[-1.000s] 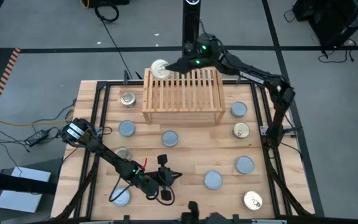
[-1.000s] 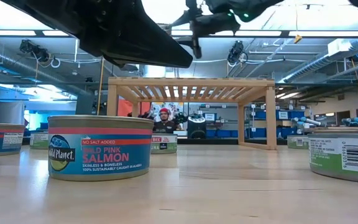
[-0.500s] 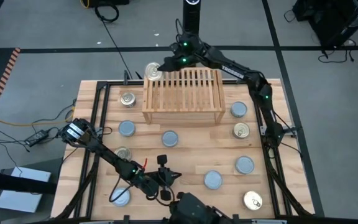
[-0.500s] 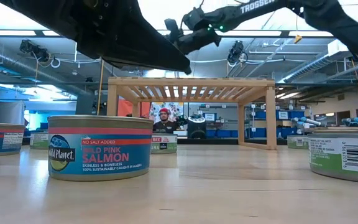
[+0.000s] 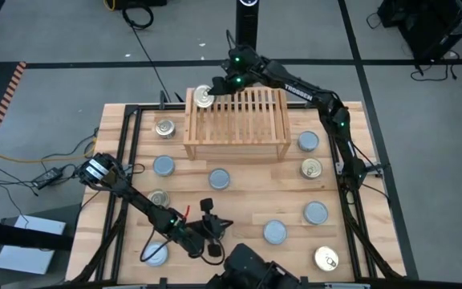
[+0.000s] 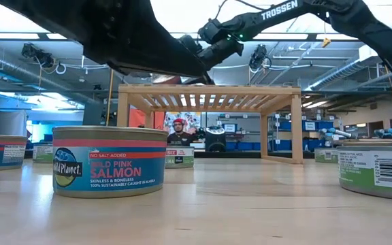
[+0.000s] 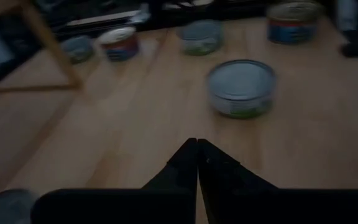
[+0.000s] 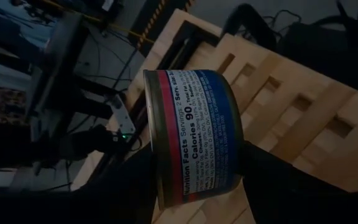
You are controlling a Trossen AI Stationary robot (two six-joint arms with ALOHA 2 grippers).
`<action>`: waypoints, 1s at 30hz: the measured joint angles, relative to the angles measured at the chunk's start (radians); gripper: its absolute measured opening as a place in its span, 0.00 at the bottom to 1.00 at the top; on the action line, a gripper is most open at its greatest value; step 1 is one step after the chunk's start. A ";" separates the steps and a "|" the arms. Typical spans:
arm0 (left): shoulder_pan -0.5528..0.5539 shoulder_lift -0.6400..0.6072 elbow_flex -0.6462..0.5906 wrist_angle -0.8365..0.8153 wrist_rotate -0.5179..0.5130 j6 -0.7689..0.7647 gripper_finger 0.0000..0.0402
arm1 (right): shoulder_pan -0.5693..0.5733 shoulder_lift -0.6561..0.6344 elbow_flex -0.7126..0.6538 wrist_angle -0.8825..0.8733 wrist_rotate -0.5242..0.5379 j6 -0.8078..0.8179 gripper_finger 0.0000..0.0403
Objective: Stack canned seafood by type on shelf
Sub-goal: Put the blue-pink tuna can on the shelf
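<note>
Currently eleven tins show in the high view: one held, ten on the surface (image 5: pixel 247 197). Pale blue-silver lids, six: at (image 5: pixel 163 165), (image 5: pixel 219 178), (image 5: pixel 308 142), (image 5: pixel 315 213), (image 5: pixel 274 232) and (image 5: pixel 156 254). Gold-cream lids, four on the surface: at (image 5: pixel 165 128), (image 5: pixel 312 168), (image 5: pixel 326 258) and (image 5: pixel 159 197). Shelf, one: the light-wood shelf (image 5: pixel 236 125) stands at 12 o'clock on the surface, slatted top up.

Held tin (image 5: pixel 204 97): gold-cream lid, over the shelf's corner at 10 o'clock. Right gripper (image 5: pixel 213 91) reaches in from about 2 o'clock and clamps this tin; the right wrist view shows the tin (image 8: pixel 191 137) on its side between the two fingers (image 8: pixel 272 180), label facing the camera, slats beneath. Whether it touches the slats cannot be told.

Left gripper (image 5: pixel 212 227): at 6 o'clock on the surface, fingers pressed together on nothing, per the left wrist view (image 7: pixel 197 163); a blue-silver tin (image 7: pixel 241 87) lies ahead of it, apart.
</note>
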 joint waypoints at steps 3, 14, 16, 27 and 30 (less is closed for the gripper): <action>0.000 0.000 0.000 -0.061 -0.088 -0.045 0.05 | -0.001 0.000 0.000 0.001 -0.012 0.005 0.51; -0.004 -0.035 0.000 -0.341 -0.440 -0.379 0.05 | -0.005 0.000 0.000 0.021 -0.031 0.079 0.51; -0.010 -0.052 0.000 -0.436 -0.486 -0.485 0.05 | -0.005 0.000 0.000 0.037 -0.031 0.096 0.51; -0.035 -0.084 0.000 -0.698 -0.545 -0.779 0.05 | 0.001 -0.001 -0.008 0.048 0.040 0.106 0.52; -0.034 -0.084 0.000 -0.699 -0.545 -0.779 0.05 | 0.005 -0.001 -0.035 0.061 0.048 0.106 0.52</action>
